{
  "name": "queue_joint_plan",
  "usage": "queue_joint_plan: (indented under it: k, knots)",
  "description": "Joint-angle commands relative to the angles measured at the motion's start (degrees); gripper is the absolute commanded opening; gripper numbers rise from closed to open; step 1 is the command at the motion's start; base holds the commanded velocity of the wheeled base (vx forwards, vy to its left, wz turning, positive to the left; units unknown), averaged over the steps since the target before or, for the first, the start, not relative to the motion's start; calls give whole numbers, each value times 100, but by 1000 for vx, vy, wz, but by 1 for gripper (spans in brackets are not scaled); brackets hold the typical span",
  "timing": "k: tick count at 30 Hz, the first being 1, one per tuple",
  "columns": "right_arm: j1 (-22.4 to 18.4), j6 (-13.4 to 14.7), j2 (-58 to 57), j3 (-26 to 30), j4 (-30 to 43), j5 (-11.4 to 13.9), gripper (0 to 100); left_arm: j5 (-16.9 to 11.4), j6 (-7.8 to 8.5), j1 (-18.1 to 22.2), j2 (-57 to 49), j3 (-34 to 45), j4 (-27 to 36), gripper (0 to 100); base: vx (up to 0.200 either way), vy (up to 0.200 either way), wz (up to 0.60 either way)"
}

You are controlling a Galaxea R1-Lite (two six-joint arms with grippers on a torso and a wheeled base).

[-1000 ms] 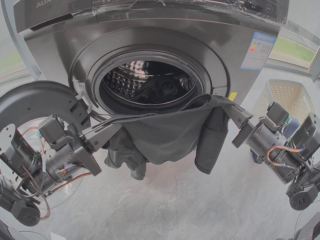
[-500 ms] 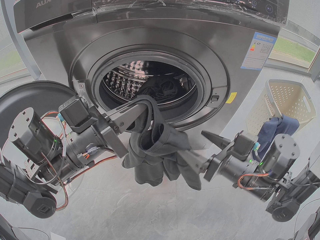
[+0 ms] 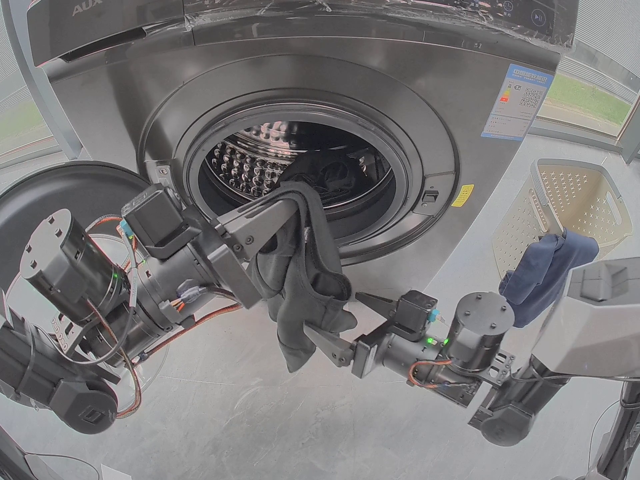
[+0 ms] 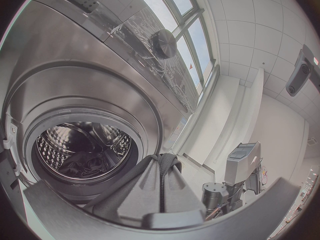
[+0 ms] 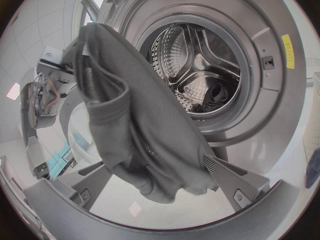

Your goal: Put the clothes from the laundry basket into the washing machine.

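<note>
We log the right pincer (image 3: 331, 311) nearest: jaws spread wide, gripping nothing. The dark grey garment (image 3: 300, 281) hangs down between its fingers (image 5: 233, 180). Above it, the left pincer (image 3: 290, 203) is clamped tight on the garment's top fold, just in front of the washing machine (image 3: 300, 68) opening. Beyond that pincer, dark clothes (image 3: 327, 171) lie in the drum. Well off to the right pincer's right stands the laundry basket (image 3: 583, 195), with a blue garment (image 3: 543, 271) draped over its rim.
</note>
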Motion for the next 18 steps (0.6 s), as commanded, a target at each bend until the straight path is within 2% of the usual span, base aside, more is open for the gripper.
queue_joint_plan:
  k: [1,10,18]
  knots:
    - [-201,-43,780,-918,-1,14,100,-7,-4,-1,-55,52,-32,0,0,0,0]
    - [-464,-122,1158,-1700,-10,41,100,-7,-4,-19,-81,70,-59,0,0,0,0]
    - [-552,-122,1448,-2017,-1,50,100,-16,-4,-19,-81,35,-59,0,0,0,0]
